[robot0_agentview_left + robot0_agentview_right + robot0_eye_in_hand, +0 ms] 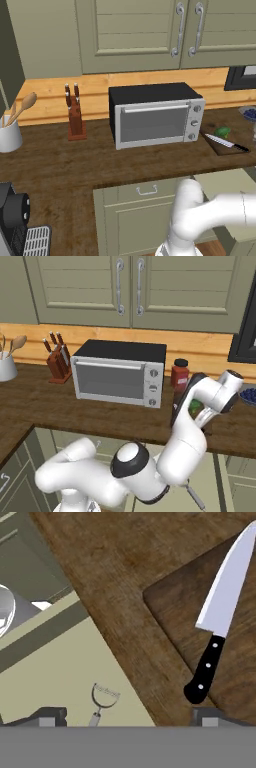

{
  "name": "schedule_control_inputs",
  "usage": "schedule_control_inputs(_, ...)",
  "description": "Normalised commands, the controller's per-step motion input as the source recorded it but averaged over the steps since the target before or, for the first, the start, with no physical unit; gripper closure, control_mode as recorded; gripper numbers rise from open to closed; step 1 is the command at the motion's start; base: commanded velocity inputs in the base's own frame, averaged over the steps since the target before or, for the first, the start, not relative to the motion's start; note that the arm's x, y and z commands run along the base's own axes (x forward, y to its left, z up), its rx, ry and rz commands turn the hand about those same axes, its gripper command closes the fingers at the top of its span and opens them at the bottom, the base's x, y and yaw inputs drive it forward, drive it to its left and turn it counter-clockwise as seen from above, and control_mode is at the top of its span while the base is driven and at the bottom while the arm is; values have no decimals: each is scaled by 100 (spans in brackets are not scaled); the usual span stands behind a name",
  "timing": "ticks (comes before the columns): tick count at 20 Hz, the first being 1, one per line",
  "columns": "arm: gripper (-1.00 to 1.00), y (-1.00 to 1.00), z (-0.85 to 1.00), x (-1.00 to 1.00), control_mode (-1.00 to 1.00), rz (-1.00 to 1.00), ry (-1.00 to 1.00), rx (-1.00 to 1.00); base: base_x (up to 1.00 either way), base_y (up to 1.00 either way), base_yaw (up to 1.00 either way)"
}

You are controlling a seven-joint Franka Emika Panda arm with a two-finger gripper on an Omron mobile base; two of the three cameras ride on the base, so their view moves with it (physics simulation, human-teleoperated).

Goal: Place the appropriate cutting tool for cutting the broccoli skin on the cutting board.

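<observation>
We find the slim knife with a shiny silver blade and short black handle (220,617) lying flat on the dark brown rectangular wooden cutting board (175,612), blade pointing away from the board's near corner and handle close to its edge, so the tool seems already placed where the task wants it. In the left base view the knife (226,142) rests just in front of the small bright green lumpy broccoli floret (222,132), both on the board (215,141), which sits just right of the silver toaster oven with a black top (156,117). Our gripper (127,717) hovers beside the board's near edge; the two dark tips stand wide apart with nothing between them, which suits a release. Below the board's side, a small peeler (102,699) lies in an open pale drawer. The surface is dark wood (75,165), with a reddish knife block (75,117) left of the oven and pale green cabinets (140,30) above.
</observation>
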Motion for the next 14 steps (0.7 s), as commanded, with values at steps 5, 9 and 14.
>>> schedule_control_inputs(5, -100, 55, 26, -79, -100, -11, -2, -3, 0, 0, 0)
schedule_control_inputs(9, -100, 67, 30, -68, -100, -10, 0, -5, 0, 0, 0)
schedule_control_inputs(14, -100, 82, 46, -42, -100, -11, 0, -10, 0, 0, 0)
